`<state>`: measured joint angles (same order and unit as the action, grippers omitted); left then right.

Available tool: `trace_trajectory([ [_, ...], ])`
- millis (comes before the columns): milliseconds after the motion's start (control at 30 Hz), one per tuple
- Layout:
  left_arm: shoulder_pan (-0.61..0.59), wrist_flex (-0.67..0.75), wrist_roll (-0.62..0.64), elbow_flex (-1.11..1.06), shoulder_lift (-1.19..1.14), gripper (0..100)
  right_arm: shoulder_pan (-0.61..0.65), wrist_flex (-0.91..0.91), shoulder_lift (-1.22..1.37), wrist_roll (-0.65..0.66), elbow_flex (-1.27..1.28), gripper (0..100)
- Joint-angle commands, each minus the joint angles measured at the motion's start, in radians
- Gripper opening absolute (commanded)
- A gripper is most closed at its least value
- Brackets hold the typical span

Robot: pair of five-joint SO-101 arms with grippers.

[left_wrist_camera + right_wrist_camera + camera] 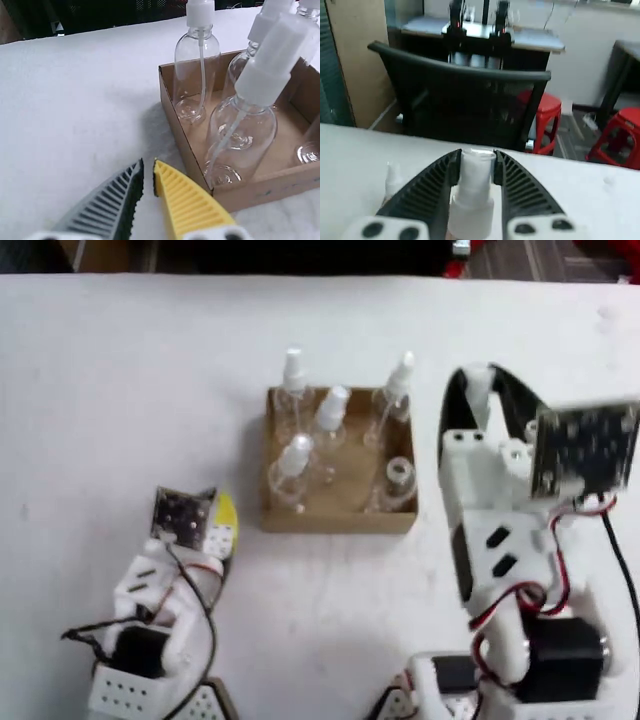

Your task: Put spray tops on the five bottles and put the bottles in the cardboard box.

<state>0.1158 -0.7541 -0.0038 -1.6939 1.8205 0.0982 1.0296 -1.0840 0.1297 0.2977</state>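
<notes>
White table [120, 370] for a work surface; office behind, with a black mesh chair [465, 95] and red stools [545, 115].

Right gripper [476, 156]: jaws clamped on a white spray top [472, 195], gripped at the head, which stands upright between the ribbed fingers. Cannot tell whether a dip tube hangs below.

High view: this gripper sits right of centre, raised beside the upper right corner of the cardboard box [340, 517], not yet over it.

Box contents: five bottles. Four capped bottles [330, 415] fill the back and left. One uncapped bottle [398, 477] stands in the lower right corner of the box, neck open.

Left gripper [148, 176]: jaws all but together, nothing between them, low over the table at lower left of the high view, just outside the box's left wall.

Step in hand (judgement): fit the last top.
- Bring the top over the open neck before lowering, and keep it vertical.
- Approach from the right side of the box. The capped bottle behind stands close, and a sweep across the box could tip it.
- The bottle is light and unsupported, so it may skid or lean under a push. The left gripper could steady it or the box.
- Seat the top squarely, and release only once it sits flush.
</notes>
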Motion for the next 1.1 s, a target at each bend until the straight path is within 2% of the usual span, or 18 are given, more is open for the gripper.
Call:
trace_trajectory([
  [0,0.005,-0.011,-0.014,0.003,0.008,4,-0.001,-0.407,-0.105,-0.003,0.252,1.5],
  [167,0.005,-0.011,-0.014,0.003,0.008,4,-0.001,-0.768,-0.125,-0.002,0.477,1.5],
  [300,0.005,-0.011,-0.014,0.003,0.008,4,0.004,-0.920,-0.125,-0.005,0.580,1.5],
  [567,0.007,-0.003,-0.014,0.002,0.008,4,0.008,-0.932,-0.134,-0.018,0.692,1.5],
  [733,0.012,-0.003,-0.015,0.002,0.008,4,0.001,-0.917,-0.157,-0.189,0.678,1.5],
  [900,0.012,-0.003,-0.015,0.002,0.008,4,0.035,-0.822,-0.219,-0.196,0.672,1.5],
  [1067,0.013,-0.003,-0.015,0.002,0.008,4,0.039,-0.802,-0.234,-0.198,0.678,1.5],
])
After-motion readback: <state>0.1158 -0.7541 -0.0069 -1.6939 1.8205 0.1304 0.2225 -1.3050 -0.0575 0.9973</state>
